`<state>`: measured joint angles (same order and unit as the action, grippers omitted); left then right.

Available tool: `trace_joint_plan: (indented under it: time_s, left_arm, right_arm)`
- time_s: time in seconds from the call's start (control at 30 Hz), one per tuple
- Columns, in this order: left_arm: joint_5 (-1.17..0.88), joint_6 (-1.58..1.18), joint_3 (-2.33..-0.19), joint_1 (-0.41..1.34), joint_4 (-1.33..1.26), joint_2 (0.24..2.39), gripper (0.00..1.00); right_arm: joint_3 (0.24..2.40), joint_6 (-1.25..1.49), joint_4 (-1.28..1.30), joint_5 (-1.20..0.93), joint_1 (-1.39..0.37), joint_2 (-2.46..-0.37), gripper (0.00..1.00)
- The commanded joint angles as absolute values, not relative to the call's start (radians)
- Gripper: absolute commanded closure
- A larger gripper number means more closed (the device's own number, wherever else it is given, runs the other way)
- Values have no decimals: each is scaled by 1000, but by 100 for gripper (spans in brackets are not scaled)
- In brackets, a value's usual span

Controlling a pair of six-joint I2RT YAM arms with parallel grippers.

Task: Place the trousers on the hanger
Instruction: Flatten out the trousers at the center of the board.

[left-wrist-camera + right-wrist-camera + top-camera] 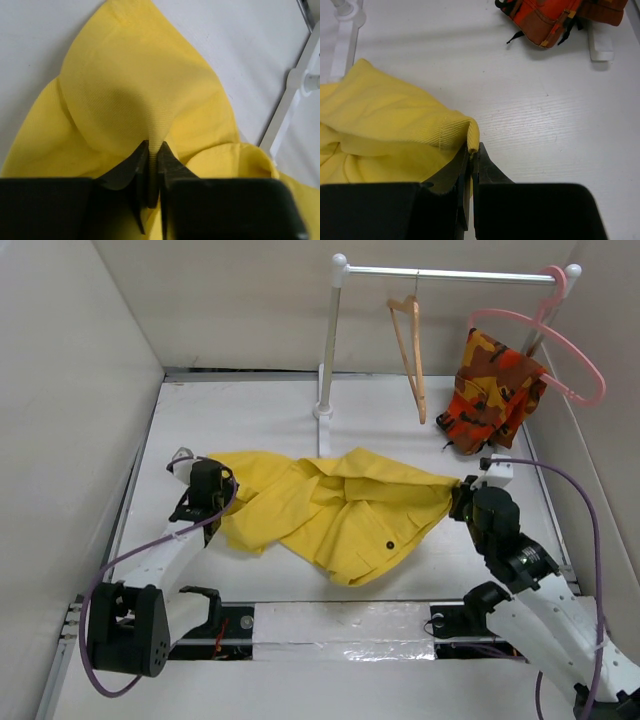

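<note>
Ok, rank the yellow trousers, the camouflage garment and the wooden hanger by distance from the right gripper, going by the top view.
1. trousers: pinched in the fingers of the right gripper, spreading to its left.
2. camouflage garment: hanging just behind it.
3. wooden hanger: hanging farther back and left.

You saw your left gripper (pixel 154 150) at the bottom centre of the frame, its two black jaws pressed together on a raised fold of the bright yellow cloth trousers (pixel 135 100). The cloth spread upward over the white table (pixel 240 45). A white metal rack foot (pixel 295 95) ran down the right edge.
</note>
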<state>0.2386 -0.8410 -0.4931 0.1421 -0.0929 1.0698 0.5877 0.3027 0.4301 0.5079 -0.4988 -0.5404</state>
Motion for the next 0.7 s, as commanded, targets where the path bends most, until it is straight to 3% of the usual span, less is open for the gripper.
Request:
trace_joint_plan:
  time_s: [0.0, 0.17, 0.5, 0.53, 0.57, 0.67]
  left_arm:
    - [273, -842, -549, 137, -164, 1081, 100]
    - [315, -868, -626, 117, -210, 1098, 100]
    - [230, -789, -983, 153, -124, 1400, 100]
    - [218, -769, -1018, 153, -53, 1460, 97]
    - [212, -758, -1075, 153, -20, 1485, 83]
    - [227, -756, -984, 163, -12, 1445, 59]
  right_arm:
    - [610, 259, 319, 411, -433, -555, 100]
    - [615, 232, 253, 416, -368, -567, 100]
    - [701, 238, 213, 356, -241, -612, 100]
    - [707, 236, 216, 351, -232, -609, 100]
    - [707, 236, 209, 342, -232, -604, 100]
    - [681, 232, 189, 295, -232, -603, 100]
